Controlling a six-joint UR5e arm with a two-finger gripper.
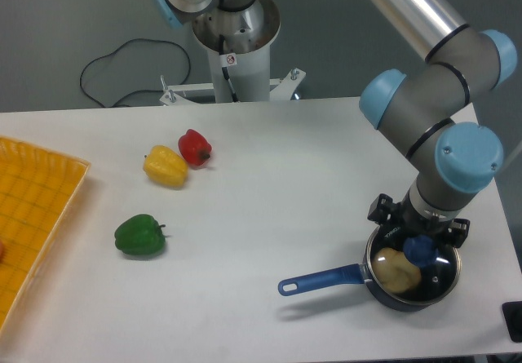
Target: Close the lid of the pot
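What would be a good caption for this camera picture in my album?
Robot arm's hand hangs over the glass lid on the blue-handled pot; three peppers wait on the table.

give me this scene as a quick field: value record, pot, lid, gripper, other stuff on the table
pot: black, blue handle pointing left, near the table's front right corner
lid: glass, blue knob, sitting on the pot
inside pot: a yellowish item seen through the glass
gripper: directly above the lid knob, jaws open
peppers: red touching yellow, green apart in front
tray: yellow, left edge
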